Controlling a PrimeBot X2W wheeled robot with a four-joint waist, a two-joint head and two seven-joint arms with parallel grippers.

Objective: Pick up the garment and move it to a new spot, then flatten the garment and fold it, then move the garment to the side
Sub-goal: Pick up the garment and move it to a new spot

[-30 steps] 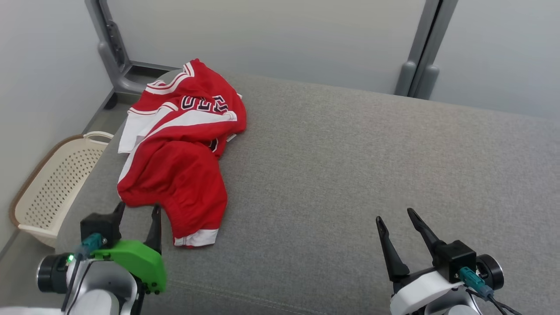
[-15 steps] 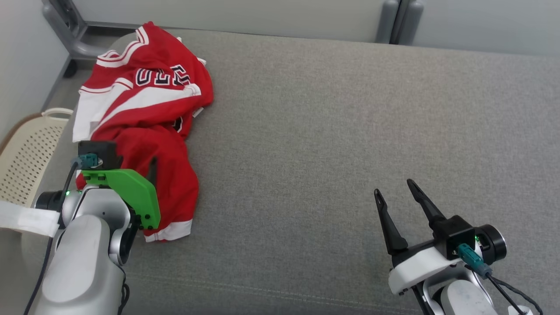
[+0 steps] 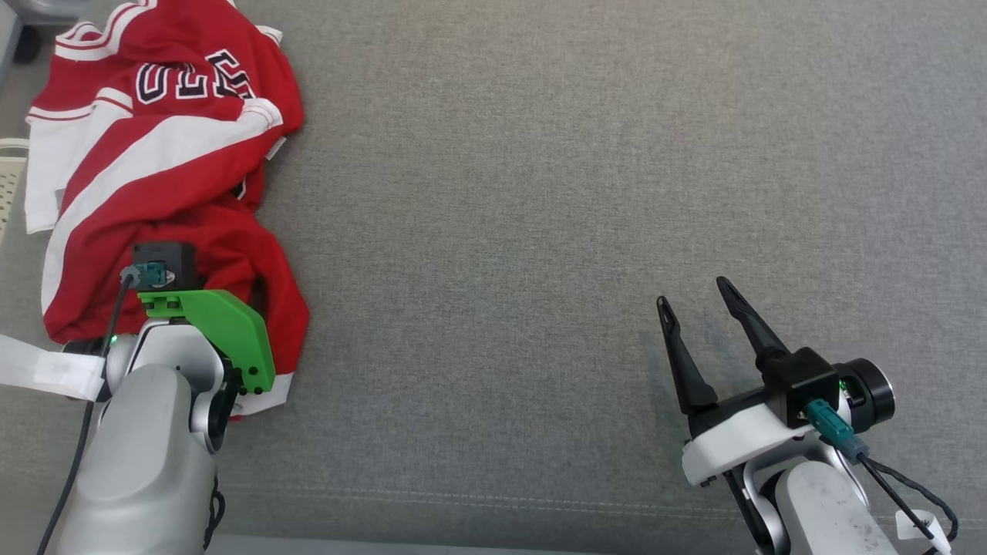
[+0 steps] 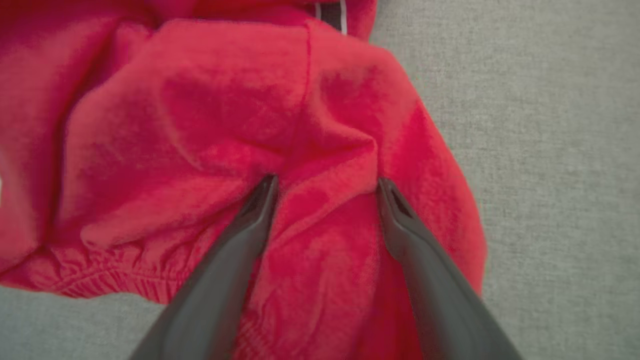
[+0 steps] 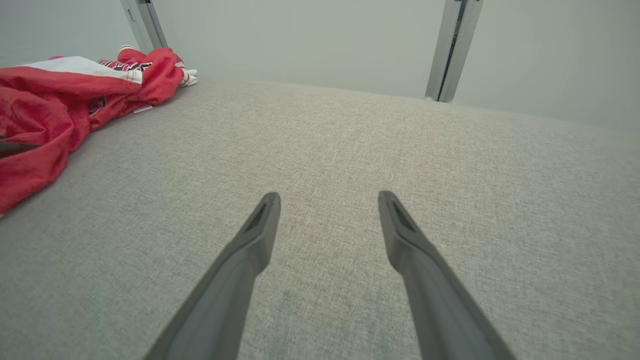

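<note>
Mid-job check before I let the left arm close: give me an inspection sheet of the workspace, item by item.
Surface: grey fabric cushion, with a seam along its near edge.
Job's things: red and white garment, crumpled in a heap at the cushion's left end, not yet flattened or folded.
Clutter: nothing seen on the cushion; the edge of a pale perforated basket shows beyond its left side.
Grippers: left gripper open, fingertips pressed into the red cloth with a ridge between them; right gripper open over bare cushion, holding nothing.
Cables: left-arm cable runs down the forearm; right-arm cable loops off the wrist.
Surroundings: pale wall and grey posts behind the cushion.
</note>
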